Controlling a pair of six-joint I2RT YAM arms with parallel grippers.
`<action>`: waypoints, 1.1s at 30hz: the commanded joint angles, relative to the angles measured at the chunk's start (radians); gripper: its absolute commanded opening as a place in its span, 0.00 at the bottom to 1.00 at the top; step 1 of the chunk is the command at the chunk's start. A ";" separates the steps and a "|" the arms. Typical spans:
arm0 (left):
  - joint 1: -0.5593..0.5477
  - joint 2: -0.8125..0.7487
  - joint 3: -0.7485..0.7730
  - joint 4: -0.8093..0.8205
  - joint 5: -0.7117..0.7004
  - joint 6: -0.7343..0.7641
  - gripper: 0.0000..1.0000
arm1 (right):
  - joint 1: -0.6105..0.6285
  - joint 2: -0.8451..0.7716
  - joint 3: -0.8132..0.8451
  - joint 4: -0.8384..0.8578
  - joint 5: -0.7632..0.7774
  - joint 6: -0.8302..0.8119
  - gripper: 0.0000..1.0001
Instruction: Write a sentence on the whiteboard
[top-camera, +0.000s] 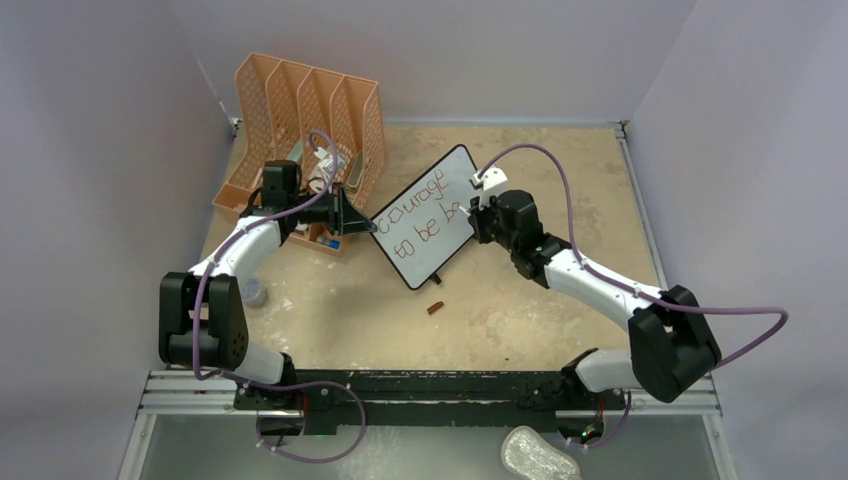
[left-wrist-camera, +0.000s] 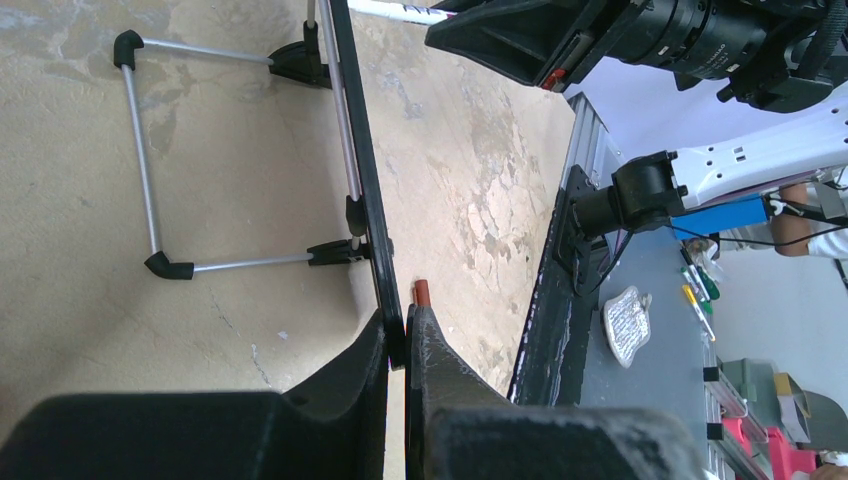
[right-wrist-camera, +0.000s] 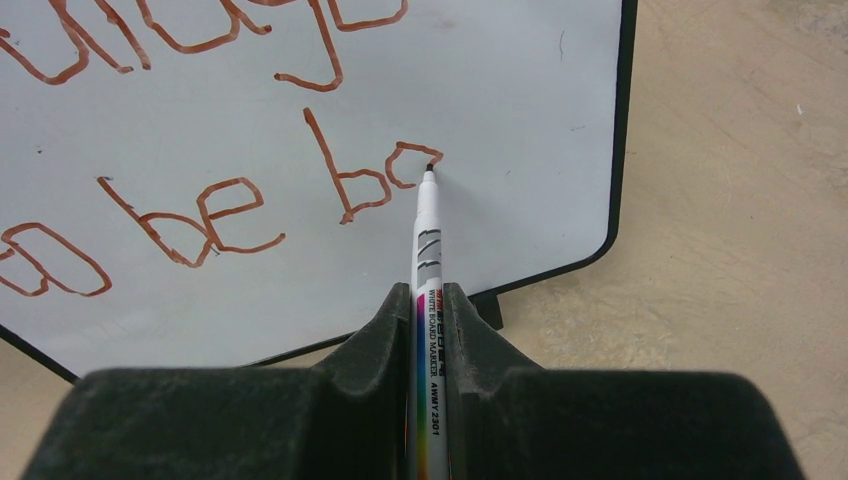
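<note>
One whiteboard (top-camera: 455, 172) bears one sentence (top-camera: 420, 215): "courage to be b…". At its 3 o'clock the right gripper (right-wrist-camera: 428, 310) pinches one marker (right-wrist-camera: 428, 245) labelled "WHITE BOARD MARKER"; the left gripper (left-wrist-camera: 397, 338) clamps its 9 o'clock edge.

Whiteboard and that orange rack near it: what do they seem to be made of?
The whiteboard looks like a smooth, faintly glossy coated panel in a thin black frame, probably plastic. The left wrist view shows a silvery rod stand behind it, likely metal with black plastic corner joints. The orange rack seems to be matte moulded plastic, judging by its uniform colour and perforated walls.
</note>
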 joint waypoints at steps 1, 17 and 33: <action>-0.002 0.025 0.007 -0.019 -0.041 0.053 0.00 | -0.002 -0.034 0.006 -0.017 -0.043 0.006 0.00; -0.002 0.025 0.006 -0.019 -0.042 0.053 0.00 | -0.002 -0.035 0.005 -0.020 -0.066 -0.007 0.00; -0.002 0.024 0.006 -0.020 -0.044 0.053 0.00 | -0.002 -0.056 0.003 -0.040 -0.076 -0.018 0.00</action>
